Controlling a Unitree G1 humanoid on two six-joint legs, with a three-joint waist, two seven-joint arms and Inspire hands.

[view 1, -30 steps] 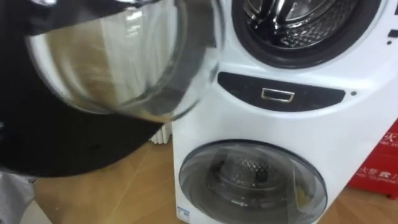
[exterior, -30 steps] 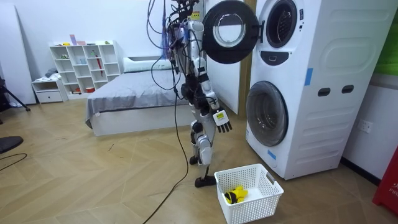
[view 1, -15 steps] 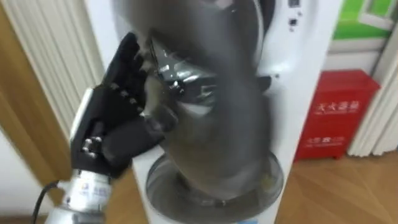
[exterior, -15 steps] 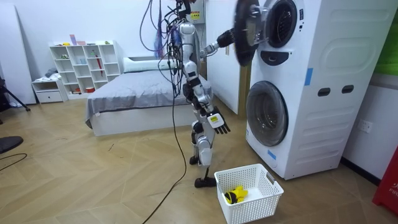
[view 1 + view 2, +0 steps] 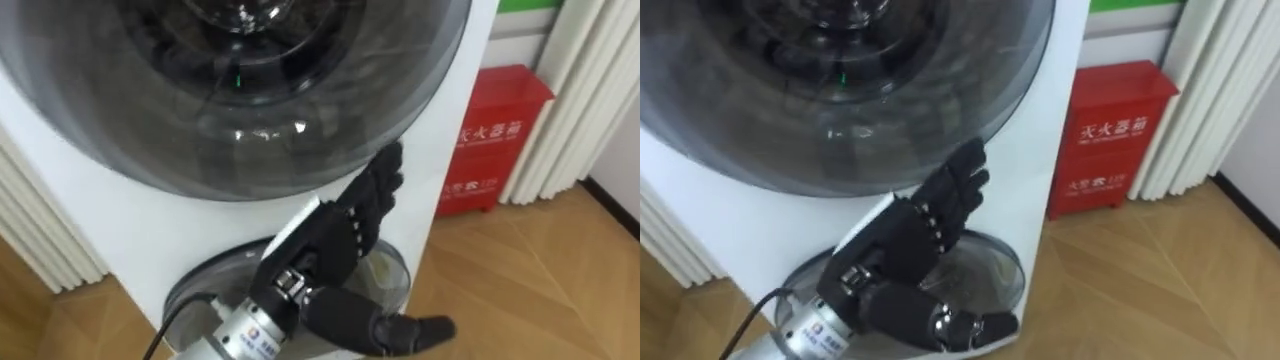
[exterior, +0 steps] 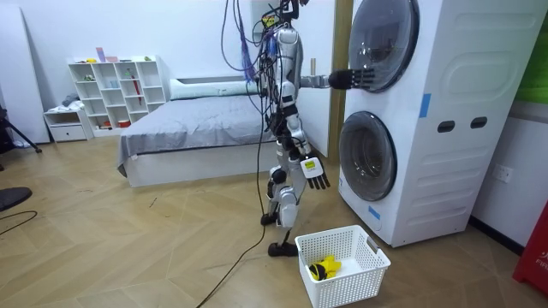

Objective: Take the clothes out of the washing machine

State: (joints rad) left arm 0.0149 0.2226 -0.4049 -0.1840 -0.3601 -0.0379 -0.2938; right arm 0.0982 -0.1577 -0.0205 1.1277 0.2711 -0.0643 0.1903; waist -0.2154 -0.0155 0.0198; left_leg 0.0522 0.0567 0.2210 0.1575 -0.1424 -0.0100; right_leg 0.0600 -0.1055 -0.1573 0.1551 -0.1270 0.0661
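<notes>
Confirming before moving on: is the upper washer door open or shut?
Shut: the upper door lies flush in its frame, no gap; the left hand rests open at its rim.

The wooden floor point(image 6: 128, 248) is occupied by a white washer stack point(image 6: 445, 171); a white basket point(image 6: 342, 267) is set just before it, a yellow item point(image 6: 322, 269) inside. A bed point(image 6: 188, 145), a white shelf point(image 6: 116, 94) and a red box point(image 5: 495, 140) are borne too.
</notes>
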